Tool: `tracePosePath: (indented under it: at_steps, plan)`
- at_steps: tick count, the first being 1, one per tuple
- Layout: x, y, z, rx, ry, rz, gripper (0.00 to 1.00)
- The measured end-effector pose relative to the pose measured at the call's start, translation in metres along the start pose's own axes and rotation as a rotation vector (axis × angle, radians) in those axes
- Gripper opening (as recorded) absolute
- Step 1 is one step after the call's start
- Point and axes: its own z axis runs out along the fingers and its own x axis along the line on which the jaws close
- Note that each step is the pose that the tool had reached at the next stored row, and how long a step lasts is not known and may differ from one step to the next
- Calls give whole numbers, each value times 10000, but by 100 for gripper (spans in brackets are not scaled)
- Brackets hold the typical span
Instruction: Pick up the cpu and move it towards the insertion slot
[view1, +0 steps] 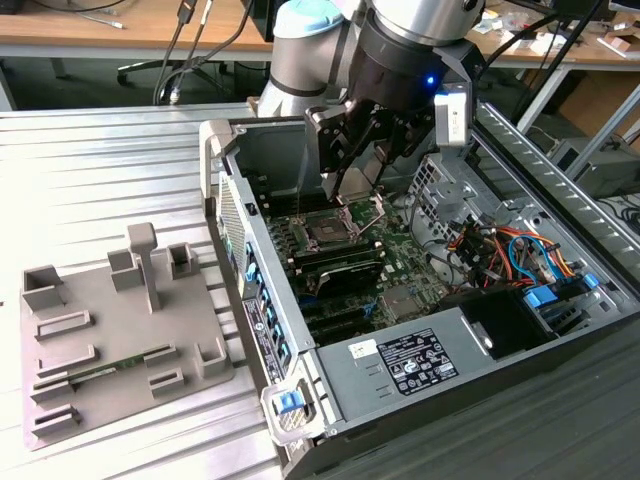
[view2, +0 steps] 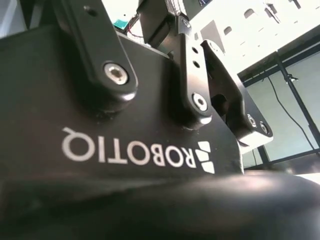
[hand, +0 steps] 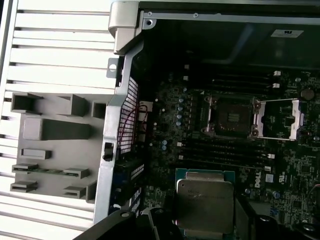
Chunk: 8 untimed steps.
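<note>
Jaws are closed on the cpu (hand: 205, 201): in the first wrist view the pale metal square with its thin green edge sits between two dark fingers (hand: 161, 222), close to the camera and level. It is lifted and does not touch the board. A ribbed metal surface (view1: 100, 170) carries everything. On it lies the open computer case (view1: 228, 150), the biggest thing, which takes the middle of the exterior view and runs toward 4 o'clock. The robot arm (view1: 400, 40) comes down into the case from 12 o'clock, and the jaws hang over the far part of the board. At 8 o'clock from the case rests a grey holder tray (view1: 110, 330) with raised blocks, just beside the case wall. A long thin green memory stick (view1: 112, 361) lies in one channel of this tray. Inside the case is the green circuit board (view1: 400, 250). Coloured cables (view1: 510, 250) are at 3 o'clock from it. The insertion slot (view1: 330, 228) is a dark square with a silver frame, and the jaws are at about 1 o'clock from it, higher and apart from it. Its metal bracket (hand: 280, 119) is folded open beside the bare socket. In the first wrist view the long black memory slots (hand: 225, 150) lie between the socket and the held cpu.
</note>
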Motion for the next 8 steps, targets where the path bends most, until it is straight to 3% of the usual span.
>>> tracePosePath:
  at_steps: [8]
  plan:
    - [-84, -10, 0, 0, 0, 0, 55]
